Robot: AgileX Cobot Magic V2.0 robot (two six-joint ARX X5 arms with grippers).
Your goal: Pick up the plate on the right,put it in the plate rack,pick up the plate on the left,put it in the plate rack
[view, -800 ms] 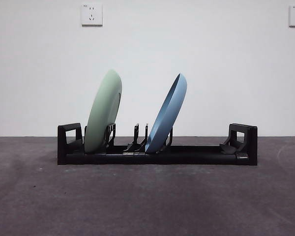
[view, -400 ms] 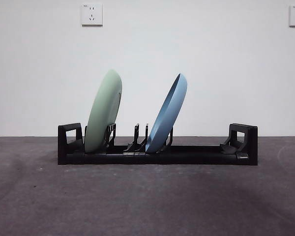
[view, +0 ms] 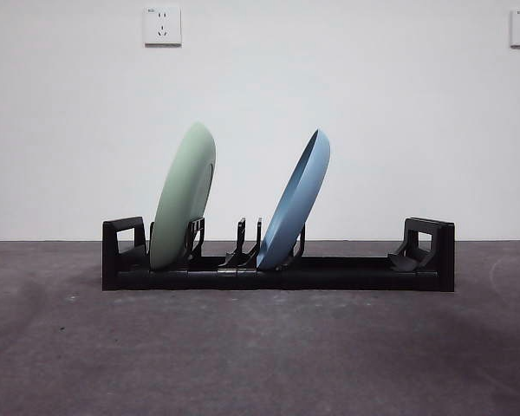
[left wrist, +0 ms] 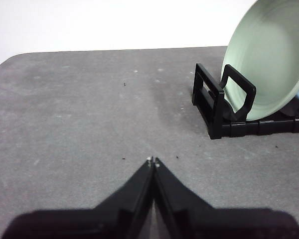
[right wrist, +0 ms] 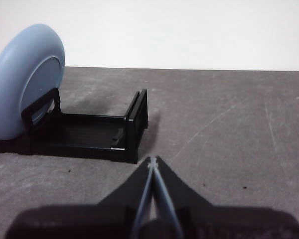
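Light is even and diffuse, bright overall, with the white wall (view: 373, 130) close to blown out in all three views. In the front view the grey worktop (view: 260, 347) shows soft, broad darker patches toward 4 and 8 o'clock, and only a thin shadow under the plate rack (view: 277, 276). The green plate (view: 184, 195) and blue plate (view: 296, 198) have matte, glare-free faces. Both wrist views are sharp at mid-distance, while the left gripper (left wrist: 152, 162) and right gripper (right wrist: 152, 162) at 6 o'clock are dark, featureless and slightly blurred. In the right wrist view the rack casts a soft shadow toward 3 o'clock.
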